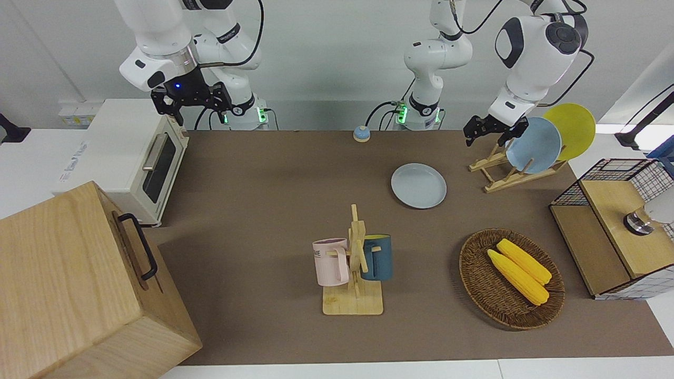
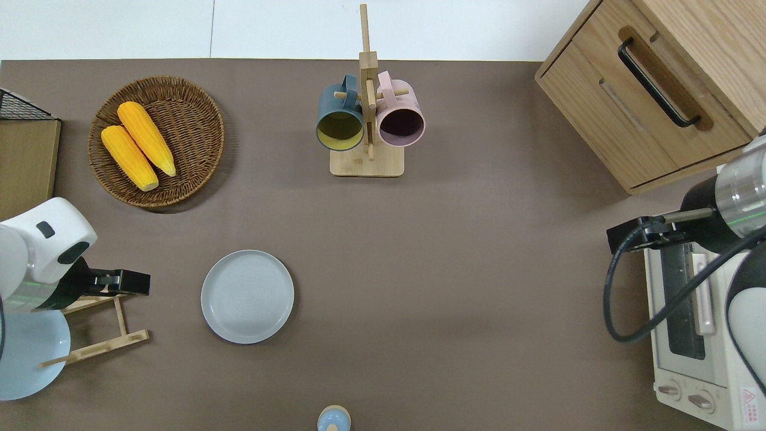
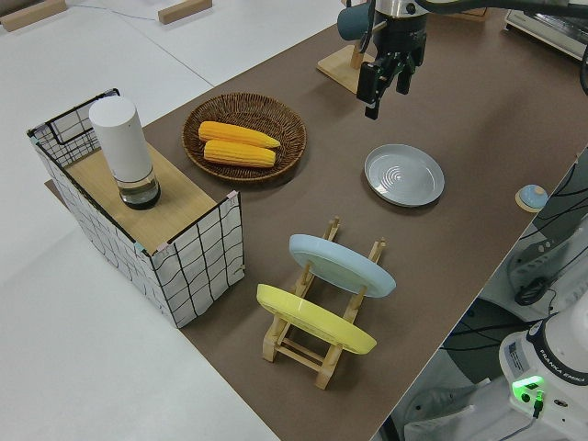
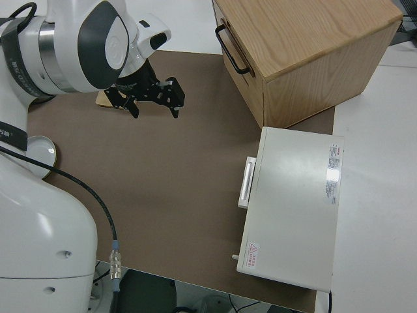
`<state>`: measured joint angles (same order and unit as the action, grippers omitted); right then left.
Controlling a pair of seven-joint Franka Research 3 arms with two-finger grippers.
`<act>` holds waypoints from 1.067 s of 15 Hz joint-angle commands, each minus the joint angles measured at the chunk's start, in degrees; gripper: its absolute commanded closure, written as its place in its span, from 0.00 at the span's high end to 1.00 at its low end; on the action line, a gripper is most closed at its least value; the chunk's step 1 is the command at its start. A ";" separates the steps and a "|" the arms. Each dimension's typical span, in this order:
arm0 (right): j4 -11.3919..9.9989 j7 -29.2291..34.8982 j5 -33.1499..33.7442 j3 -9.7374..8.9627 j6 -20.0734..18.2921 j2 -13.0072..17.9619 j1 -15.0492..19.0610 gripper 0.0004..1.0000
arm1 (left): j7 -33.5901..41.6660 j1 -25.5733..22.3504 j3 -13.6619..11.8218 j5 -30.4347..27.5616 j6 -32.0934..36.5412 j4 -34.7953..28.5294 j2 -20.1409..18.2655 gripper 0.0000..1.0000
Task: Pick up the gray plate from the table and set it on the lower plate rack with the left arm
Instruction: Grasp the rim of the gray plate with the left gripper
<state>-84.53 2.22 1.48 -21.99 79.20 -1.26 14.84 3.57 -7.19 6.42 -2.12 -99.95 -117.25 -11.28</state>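
The gray plate (image 1: 418, 185) lies flat on the brown table, also seen in the overhead view (image 2: 247, 296) and the left side view (image 3: 404, 175). The light-wood plate rack (image 1: 497, 179) stands beside it toward the left arm's end (image 2: 96, 323) (image 3: 317, 344), its slots next to the gray plate bare. My left gripper (image 1: 488, 134) is open and empty, up in the air. The overhead view (image 2: 140, 281) shows it over the rack's end beside the gray plate. It also shows in the left side view (image 3: 386, 87). My right arm with its open gripper (image 4: 155, 99) is parked.
A light blue plate (image 1: 533, 145) and a yellow plate (image 1: 571, 130) lean in the rack. A wicker basket with corn (image 1: 474, 279), a mug tree (image 1: 355, 263), a wire box (image 1: 616, 226), a wooden cabinet (image 1: 79, 284), a toaster oven (image 1: 131, 158) and a small bell (image 1: 361, 133) stand around.
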 commanded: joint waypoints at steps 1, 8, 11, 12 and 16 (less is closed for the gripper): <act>0.33 0.68 0.37 -1.21 -0.62 0.20 1.33 0.98 | -0.40 0.42 -0.18 -2.18 -6.03 -8.33 -5.06 0.99; 0.42 0.68 0.37 -1.13 -0.71 0.12 1.33 0.98 | -0.58 1.21 0.69 -3.77 -24.47 -22.83 -6.47 0.99; 0.33 0.68 0.37 -1.13 -0.62 0.12 1.33 0.98 | -0.93 2.79 0.69 -4.29 -32.47 -27.49 -5.07 0.99; 0.42 0.68 0.37 -1.13 -0.71 0.12 1.33 0.98 | -0.93 3.14 0.69 -4.56 -34.24 -28.46 -4.37 0.99; 0.42 0.68 0.37 -1.21 -0.62 0.12 1.33 0.98 | -0.84 3.84 0.78 -4.65 -38.29 -29.96 -1.03 0.99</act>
<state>-84.53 2.22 1.48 -21.99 79.20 -1.26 14.84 3.30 -4.68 7.32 -6.03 -134.76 -145.69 -14.27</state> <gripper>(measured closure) 0.013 0.004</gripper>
